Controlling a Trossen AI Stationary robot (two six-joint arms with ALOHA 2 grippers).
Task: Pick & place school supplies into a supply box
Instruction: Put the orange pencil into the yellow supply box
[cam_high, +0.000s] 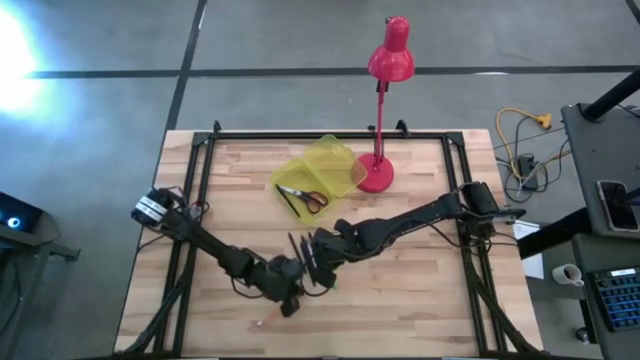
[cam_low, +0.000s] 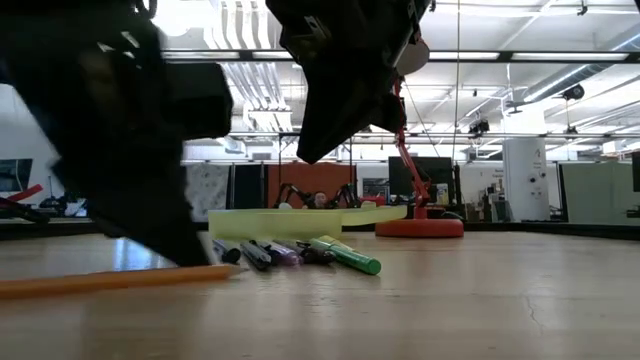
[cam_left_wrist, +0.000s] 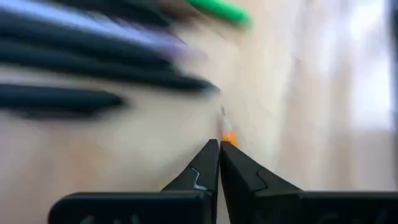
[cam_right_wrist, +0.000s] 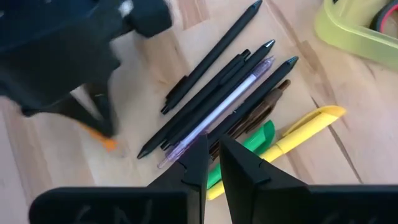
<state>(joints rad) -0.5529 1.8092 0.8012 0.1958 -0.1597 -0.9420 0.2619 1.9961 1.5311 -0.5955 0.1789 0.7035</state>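
While the red-handled scissors (cam_high: 309, 198) already lie inside the supply box (cam_high: 340, 160), the step in hand looks like the pick of the orange pencil (cam_low: 110, 281), which lies flat on the table (cam_high: 430, 290) on the near side of the pen cluster, well away from the box

Left gripper (cam_left_wrist: 219, 144) is down at that pencil with its fingers pressed together; the left wrist view shows an orange tip poking out right at the fingertips, but they are shut over the pencil's end, not gripping it. Right gripper (cam_right_wrist: 212, 144) hovers over the pens with its fingers nearly closed and nothing between them

Next move, as I judge it: grip the pencil, lift it clear of the wood, carry it over the cluster toward the box, which sits beside the round base of the red lamp (cam_high: 385, 70), and let go above the open tray. A thin pencil pinched near one end may swing or slip, so a level, slow lift seems wise

Counted in the right wrist view, between the grippers and the box:
- dark pens (cam_right_wrist: 214, 56): about five, one brownish
- clear violet pen (cam_right_wrist: 230, 99): one
- green pen (cam_right_wrist: 256, 138): one
- yellow pen (cam_right_wrist: 308, 127): one
- orange pencil: one
- scissors: one
- box: one, lid open
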